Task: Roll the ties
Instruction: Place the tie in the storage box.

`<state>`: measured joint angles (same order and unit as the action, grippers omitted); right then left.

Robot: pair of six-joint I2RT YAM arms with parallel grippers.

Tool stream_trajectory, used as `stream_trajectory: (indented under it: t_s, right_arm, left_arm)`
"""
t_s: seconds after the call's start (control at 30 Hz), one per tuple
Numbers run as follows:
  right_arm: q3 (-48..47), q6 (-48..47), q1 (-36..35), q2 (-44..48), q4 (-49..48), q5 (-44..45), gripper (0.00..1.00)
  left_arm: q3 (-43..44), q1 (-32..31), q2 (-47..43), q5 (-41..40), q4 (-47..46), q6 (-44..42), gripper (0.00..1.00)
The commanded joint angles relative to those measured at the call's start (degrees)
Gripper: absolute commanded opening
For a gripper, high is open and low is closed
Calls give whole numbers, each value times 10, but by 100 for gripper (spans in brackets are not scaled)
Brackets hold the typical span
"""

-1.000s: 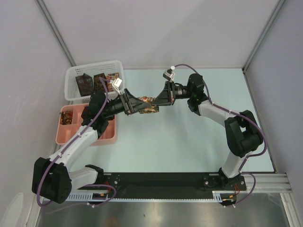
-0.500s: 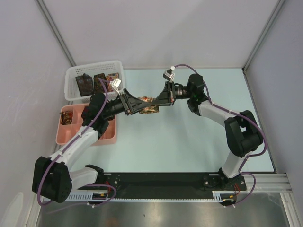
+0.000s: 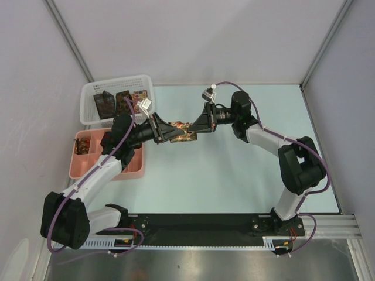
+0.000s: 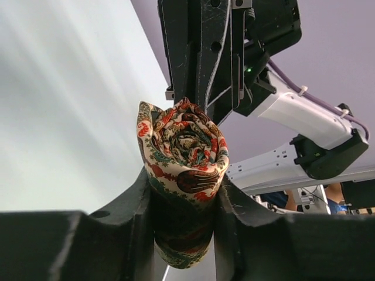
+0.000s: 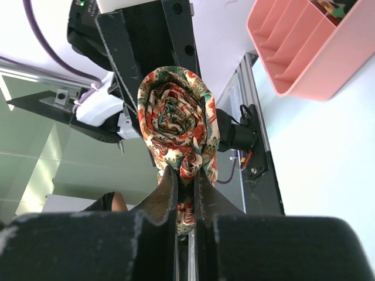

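Observation:
A rolled tie (image 3: 180, 130) with a cream, red and green paisley pattern hangs in the air between my two grippers, above the table's middle part. My left gripper (image 3: 166, 130) is shut on the roll's body; in the left wrist view the roll (image 4: 183, 153) sits spiral-end up with both fingers of the gripper (image 4: 183, 182) pressed against its sides. From the opposite side my right gripper (image 3: 197, 124) pinches the roll; in the right wrist view the narrow jaws of this gripper (image 5: 186, 177) clamp a fold of fabric at the edge of the roll (image 5: 177, 120).
A white mesh basket (image 3: 88, 92) at the far left holds dark folded ties (image 3: 106, 104). In front of it a pink compartment tray (image 3: 79, 170), also visible in the right wrist view (image 5: 293, 52), holds small patterned pieces. Grey walls stand close on both sides.
My left gripper has closed from wide open onto the rolled tie. The right gripper has kept its pinch, and the roll has barely shifted.

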<state>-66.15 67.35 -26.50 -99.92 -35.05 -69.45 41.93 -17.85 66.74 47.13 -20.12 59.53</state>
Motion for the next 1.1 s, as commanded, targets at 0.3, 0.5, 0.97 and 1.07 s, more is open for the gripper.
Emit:
stream_trajectory:
  t_s: [0.3, 0.5, 0.97, 1.07]
  right_arm:
    - [-61, -145, -11, 2, 183, 13, 52]
    - [-71, -183, -6, 2, 238, 25, 99]
    - [-85, -267, 21, 2, 345, 41, 100]
    - [-87, -274, 20, -2, 347, 39, 100]
  left_arm:
    - [29, 17, -8, 2, 82, -84, 0]
    - [39, 35, -11, 4, 122, -115, 0]
    - [284, 210, 48, -166, 655, -585, 0]
    - [335, 258, 77, -208, 720, -658, 0]
